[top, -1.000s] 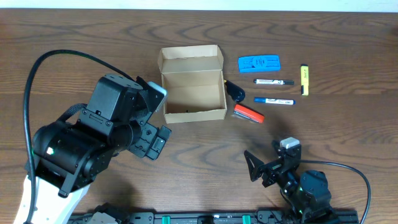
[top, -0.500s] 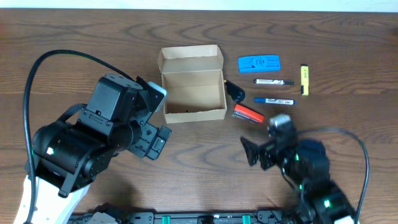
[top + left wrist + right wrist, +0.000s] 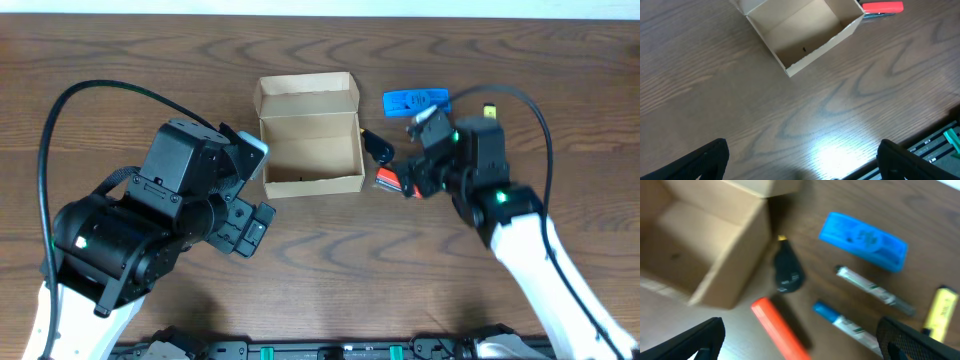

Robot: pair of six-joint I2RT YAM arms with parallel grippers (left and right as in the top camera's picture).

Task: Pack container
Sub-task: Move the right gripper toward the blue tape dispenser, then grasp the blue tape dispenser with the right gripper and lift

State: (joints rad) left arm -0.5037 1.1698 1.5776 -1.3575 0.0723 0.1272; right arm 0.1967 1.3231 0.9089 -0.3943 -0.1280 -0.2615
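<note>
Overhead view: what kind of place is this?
Probably a lab or office workbench for robot tests: a wood-grain table, a left robot arm and a right robot arm, plus markers and a blue eraser beside an open cardboard box.

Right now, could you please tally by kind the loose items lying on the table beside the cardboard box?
Marker pens: 2
Yellow highlighter: 1
Blue eraser: 1
Small black item: 1
Red-orange item: 1
Total: 6
</note>
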